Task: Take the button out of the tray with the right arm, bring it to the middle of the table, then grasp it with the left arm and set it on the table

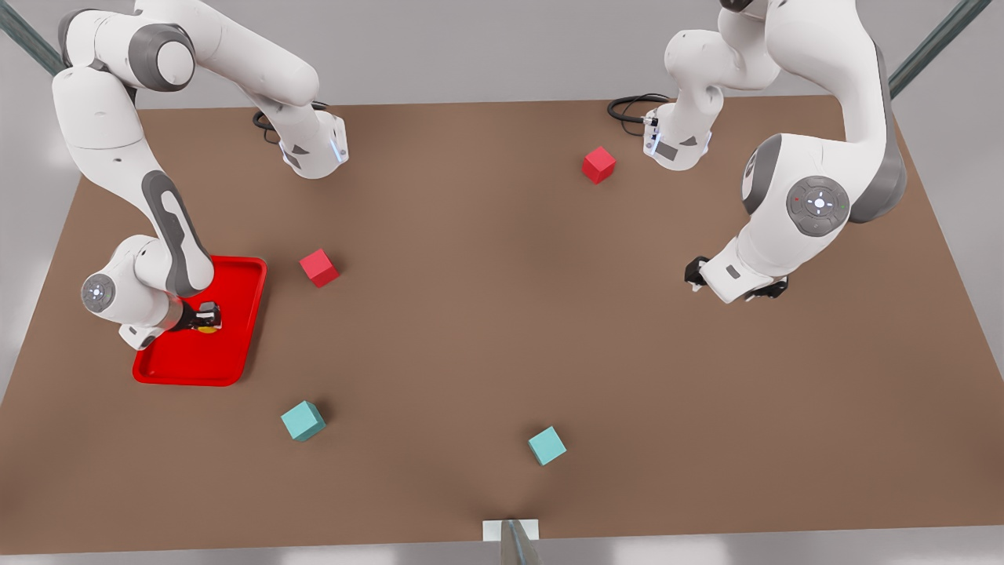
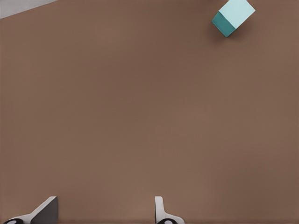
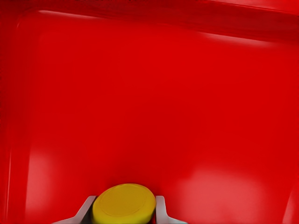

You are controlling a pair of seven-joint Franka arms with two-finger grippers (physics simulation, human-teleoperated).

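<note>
Brown table (image 1: pixel 486 329) carries one red tray (image 1: pixel 235 345), two red cubes (image 1: pixel 318 267) (image 1: pixel 598 165) and two teal cubes (image 1: pixel 303 421) (image 1: pixel 547 446). At the front view's left, the right gripper (image 3: pixel 124 212) sits in the tray, jaws closed against the single yellow button (image 3: pixel 124 204). At the front view's right, the left gripper (image 2: pixel 105 212) hangs over bare table, jaws wide.
</note>
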